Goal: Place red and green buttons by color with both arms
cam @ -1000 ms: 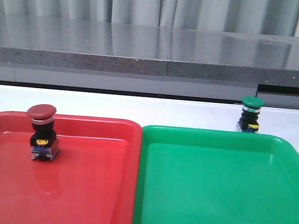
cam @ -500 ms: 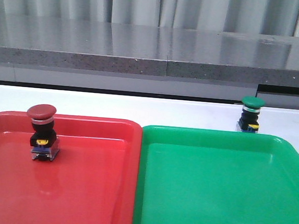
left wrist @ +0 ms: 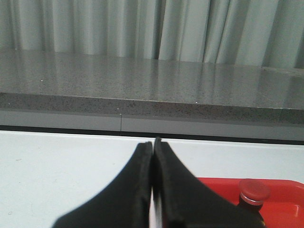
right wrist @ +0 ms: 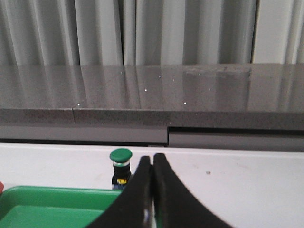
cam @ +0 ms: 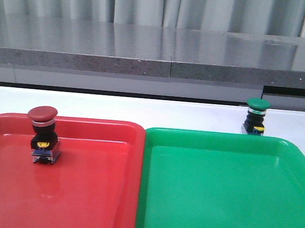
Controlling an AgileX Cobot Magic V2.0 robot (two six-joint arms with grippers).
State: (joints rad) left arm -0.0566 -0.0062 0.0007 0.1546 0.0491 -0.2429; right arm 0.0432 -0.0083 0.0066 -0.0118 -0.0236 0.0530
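The red button (cam: pixel 42 135) stands upright inside the red tray (cam: pixel 92 194), near its far left corner; its cap also shows in the left wrist view (left wrist: pixel 254 191). The green button (cam: pixel 256 116) stands upright on the white table just behind the green tray (cam: pixel 225 200), far right; it also shows in the right wrist view (right wrist: pixel 120 168). My left gripper (left wrist: pixel 153 145) is shut and empty, well short of the red button. My right gripper (right wrist: pixel 152 159) is shut and empty, short of the green button and a little to one side of it. Neither arm shows in the front view.
The two trays lie side by side, touching, across the near part of the white table (cam: pixel 152 111). A grey stone ledge (cam: pixel 157 56) runs along the back, with a curtain behind it.
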